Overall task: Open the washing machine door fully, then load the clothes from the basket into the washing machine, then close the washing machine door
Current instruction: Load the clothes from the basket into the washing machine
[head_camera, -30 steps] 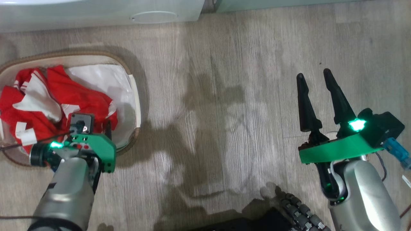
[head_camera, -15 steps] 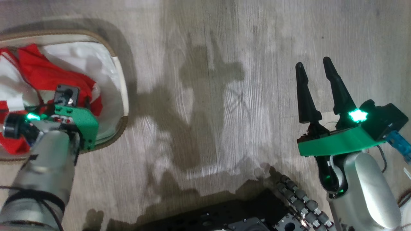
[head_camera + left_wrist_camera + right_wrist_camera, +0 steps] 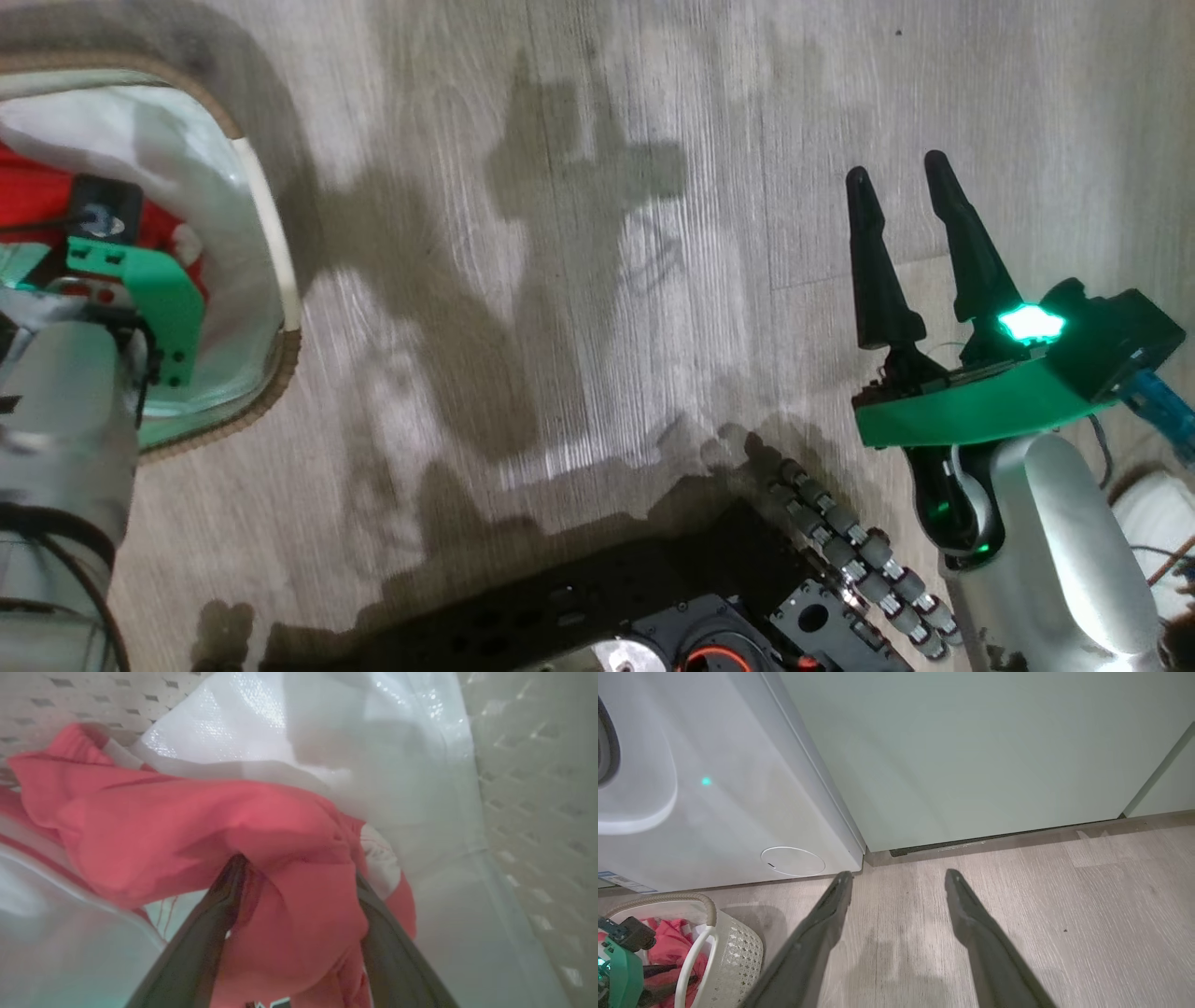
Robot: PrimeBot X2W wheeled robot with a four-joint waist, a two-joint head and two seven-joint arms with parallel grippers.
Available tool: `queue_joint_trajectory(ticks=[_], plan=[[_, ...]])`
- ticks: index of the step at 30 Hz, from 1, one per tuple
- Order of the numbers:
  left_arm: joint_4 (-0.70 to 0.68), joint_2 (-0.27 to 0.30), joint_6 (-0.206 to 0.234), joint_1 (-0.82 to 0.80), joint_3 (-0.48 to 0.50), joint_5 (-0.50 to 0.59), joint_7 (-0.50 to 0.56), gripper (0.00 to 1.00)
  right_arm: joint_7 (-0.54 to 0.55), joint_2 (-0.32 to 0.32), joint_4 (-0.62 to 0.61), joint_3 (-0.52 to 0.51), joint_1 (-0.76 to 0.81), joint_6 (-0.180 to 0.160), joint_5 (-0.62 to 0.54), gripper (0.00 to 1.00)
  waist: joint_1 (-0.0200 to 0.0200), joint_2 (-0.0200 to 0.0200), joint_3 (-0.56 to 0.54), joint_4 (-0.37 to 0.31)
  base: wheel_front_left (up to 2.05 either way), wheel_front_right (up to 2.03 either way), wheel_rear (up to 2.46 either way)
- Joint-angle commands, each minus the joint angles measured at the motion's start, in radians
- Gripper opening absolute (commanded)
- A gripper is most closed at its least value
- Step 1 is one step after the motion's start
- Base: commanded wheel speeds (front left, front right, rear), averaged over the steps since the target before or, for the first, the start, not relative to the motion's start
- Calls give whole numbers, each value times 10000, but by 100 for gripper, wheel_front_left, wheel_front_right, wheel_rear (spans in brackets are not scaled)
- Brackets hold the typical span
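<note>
Far left, the left gripper point(image 3: 298, 868), fingers spread, straddles a fold of the clothes point(image 3: 187, 821) inside the basket point(image 3: 271, 233), while upper right the right gripper point(image 3: 894, 168) hovers open above the floor point(image 3: 560, 280).

A home laundry corner, it seemed — a big white front-loading washing machine point(image 3: 714, 812) stood on grey wood-plank flooring point(image 3: 1087, 905) beside smooth pale green cabinets point(image 3: 971, 756), a cream perforated plastic basket point(image 3: 738, 952) at its foot.
</note>
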Motion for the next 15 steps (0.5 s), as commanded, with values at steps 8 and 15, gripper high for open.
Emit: queue_joint_trajectory(ticks=[8, 15], plan=[[63, 605, -94, 140, 174, -353, 545, 0, -92, -16, -281, 237, 138, 0, 160, 100, -1, 0, 281, -171, 0, 0, 0], [77, 358, -125, 363, 98, -509, 315, 0, -92, -16, -207, 129, 52, 0, 72, 100, -1, 0, -167, 21, 0, 0, 0]])
